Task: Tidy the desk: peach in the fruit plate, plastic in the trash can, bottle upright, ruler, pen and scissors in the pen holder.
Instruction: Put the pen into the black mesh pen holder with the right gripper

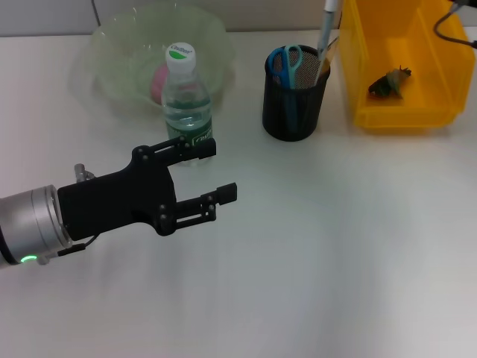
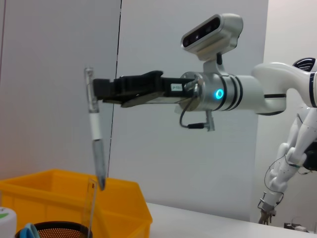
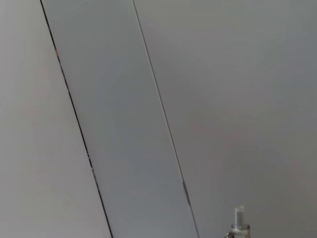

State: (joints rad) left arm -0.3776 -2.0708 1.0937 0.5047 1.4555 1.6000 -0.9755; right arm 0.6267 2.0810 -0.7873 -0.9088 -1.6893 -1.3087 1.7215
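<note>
The right gripper pinches the pen near its top, tip hanging above the holder. Lower it straight, clear of the scissors, then release. The left gripper idles, jaws wide, near the bottle.

My left tool is matte black with screwed plates on a silver wrist cuff — green light glowing; the right tool — black, white-sleeved, cyan ring.

A white tabletop spreads below a grey panelled wall with thin dark seams.
</note>
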